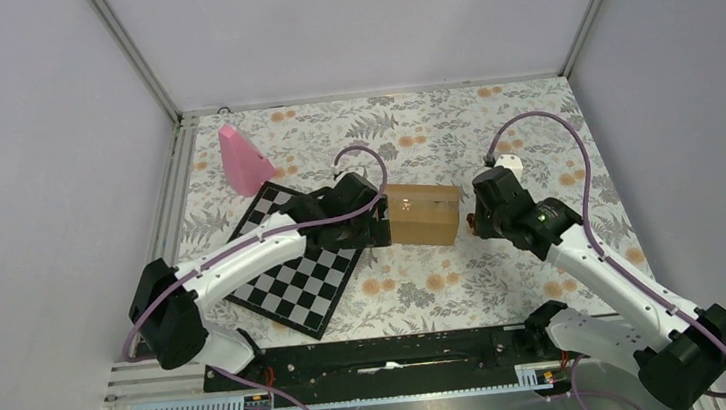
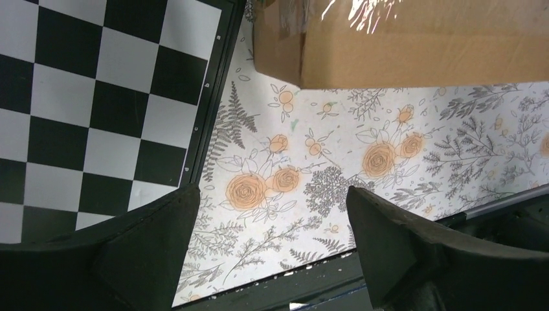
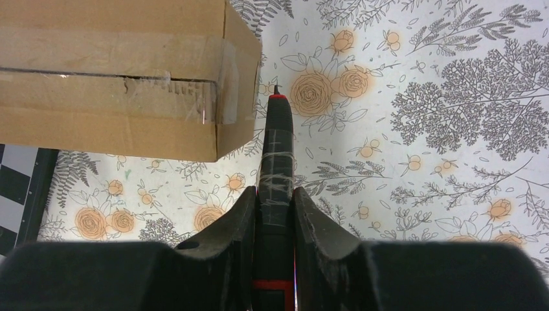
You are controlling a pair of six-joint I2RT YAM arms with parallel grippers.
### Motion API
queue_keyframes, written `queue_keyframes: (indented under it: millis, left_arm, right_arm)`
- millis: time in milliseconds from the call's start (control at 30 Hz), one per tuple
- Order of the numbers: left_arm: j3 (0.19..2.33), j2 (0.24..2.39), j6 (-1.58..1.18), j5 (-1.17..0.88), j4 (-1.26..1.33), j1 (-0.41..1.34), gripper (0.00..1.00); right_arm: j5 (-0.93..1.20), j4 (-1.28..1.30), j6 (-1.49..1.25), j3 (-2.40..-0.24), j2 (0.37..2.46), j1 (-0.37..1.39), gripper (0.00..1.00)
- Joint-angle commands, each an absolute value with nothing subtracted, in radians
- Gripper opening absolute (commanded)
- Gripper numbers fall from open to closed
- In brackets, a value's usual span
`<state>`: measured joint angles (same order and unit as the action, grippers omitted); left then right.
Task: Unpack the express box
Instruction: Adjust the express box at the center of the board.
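Position. The express box (image 1: 424, 214) sits flat near the centre of the tabletop (image 1: 493, 132), about midway between its left and right edges. The chessboard (image 1: 294, 262) lies just to its left, and a pink cone (image 1: 242, 161) stands well apart, towards the far left corner.

Left end effector (image 2: 268, 201). The jaws stand wide apart and hold nothing. It is level with the box's left end, with the carton ahead of the fingers rather than between them. In my judgement it is posted there to brace or catch the box against sideways push.

Right end effector (image 3: 275, 194). The jaws are clamped on a slim black cutting tool (image 3: 277, 129) with red bands and clear tape wound round its body. The fine tip points past the box's right end, close beside it but apart from it. This stance suits an attack on the taped seam from that end.

Condition of the box. It is plain brown cardboard and cuboid, with flaps down and not yet opened out. Glossy clear tape runs along the top seam and wraps over the right end. Near that end the tape looks ragged, with corrugated edge showing. Whether it is cut through cannot be told.
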<state>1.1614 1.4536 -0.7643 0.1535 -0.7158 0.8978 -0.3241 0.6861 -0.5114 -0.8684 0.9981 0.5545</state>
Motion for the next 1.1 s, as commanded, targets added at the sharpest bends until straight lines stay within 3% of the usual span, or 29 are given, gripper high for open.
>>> queue_keyframes:
  millis: [0,367,1067]
  left_arm:
    - [1.214,1.51,-0.779,0.136,-0.658,0.885,0.94]
    - [1.397,1.669,-0.71,0.148,-0.667,0.827,0.94]
    - [1.588,1.839,-0.598,0.146,-0.615,0.712,0.95]
  right_arm:
    - [-0.329,0.645,-0.549,-0.834,0.937,0.564,0.0]
    - [-0.28,0.58,-0.555,-0.776,0.889,0.565,0.0]
    - [-0.213,0.446,-0.561,-0.817,1.004,0.593,0.0]
